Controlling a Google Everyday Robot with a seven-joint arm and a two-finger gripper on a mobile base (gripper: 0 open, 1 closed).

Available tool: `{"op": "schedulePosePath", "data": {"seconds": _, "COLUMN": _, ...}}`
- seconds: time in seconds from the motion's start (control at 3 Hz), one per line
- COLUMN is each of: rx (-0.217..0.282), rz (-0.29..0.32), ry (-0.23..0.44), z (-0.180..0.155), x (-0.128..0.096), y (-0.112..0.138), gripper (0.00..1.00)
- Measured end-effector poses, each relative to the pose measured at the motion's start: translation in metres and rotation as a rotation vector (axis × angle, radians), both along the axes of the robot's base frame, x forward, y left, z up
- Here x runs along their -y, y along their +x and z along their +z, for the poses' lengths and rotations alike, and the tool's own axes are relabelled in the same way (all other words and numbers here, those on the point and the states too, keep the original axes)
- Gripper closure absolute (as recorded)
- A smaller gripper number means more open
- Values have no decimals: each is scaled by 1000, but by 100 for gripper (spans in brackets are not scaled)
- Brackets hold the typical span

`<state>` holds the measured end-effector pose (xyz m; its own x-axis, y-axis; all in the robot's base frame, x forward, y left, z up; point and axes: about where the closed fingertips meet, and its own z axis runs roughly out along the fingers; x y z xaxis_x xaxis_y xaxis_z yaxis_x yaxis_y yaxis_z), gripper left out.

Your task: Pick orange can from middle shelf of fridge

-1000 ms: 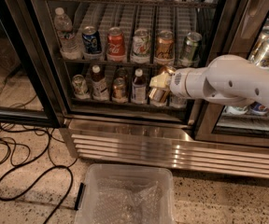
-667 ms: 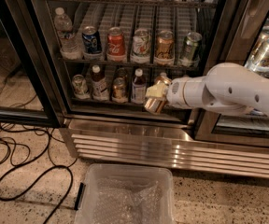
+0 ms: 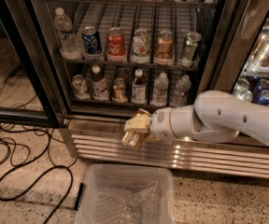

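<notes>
My gripper is shut on the orange can, a shiny copper-orange can held tilted in front of the fridge's louvred base grille, above the bin. The fridge stands open. Its middle shelf holds a row of single cans: blue, red cola, white and green, another orange-brown can with pale markings, and green. My white arm reaches in from the right.
A clear plastic bin with bubble wrap sits on the floor right below the held can. The lower rack holds small bottles and cans. The open glass door's frame is at left. Black cables lie on the floor. A second cooler stands at right.
My gripper has moved down and to the left with the can, from in front of the lower rack of bottles to in front of the base grille above the bin.
</notes>
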<state>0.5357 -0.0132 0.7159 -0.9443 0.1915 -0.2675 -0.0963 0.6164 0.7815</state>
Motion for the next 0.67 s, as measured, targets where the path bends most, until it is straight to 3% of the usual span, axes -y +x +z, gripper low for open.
{"op": "schedulePosePath", "data": {"seconds": 0.33, "rx": -89, "rz": 54, "ry": 83, "z": -10, "x": -22, "y": -39, "gripper": 100}}
{"op": "schedulePosePath", "data": {"seconds": 0.67, "rx": -94, "rz": 58, "ry": 89, "z": -9, "x": -25, "y": -41, "gripper": 100}}
